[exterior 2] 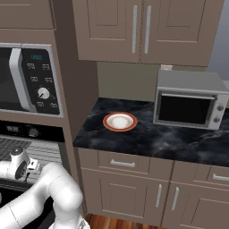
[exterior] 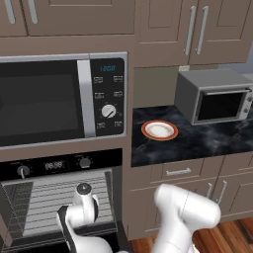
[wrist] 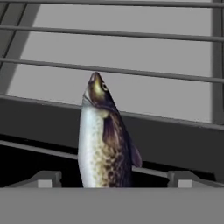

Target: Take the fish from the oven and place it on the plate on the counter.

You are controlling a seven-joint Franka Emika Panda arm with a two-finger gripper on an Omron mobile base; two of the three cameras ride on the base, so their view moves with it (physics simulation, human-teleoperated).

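The fish [wrist: 105, 140] lies on the oven [exterior: 59, 197] rack between the spread tool [wrist: 114, 178] tips.

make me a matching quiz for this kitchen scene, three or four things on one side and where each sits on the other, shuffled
Things:
1. fish
2. plate
3. toaster oven
4. microwave

Places:
A. back of the counter, right of the plate
B. on an oven rack, between the open gripper's fingers
C. built in above the oven
D. on the counter, near its left end

Pairs: 1-B, 2-D, 3-A, 4-C
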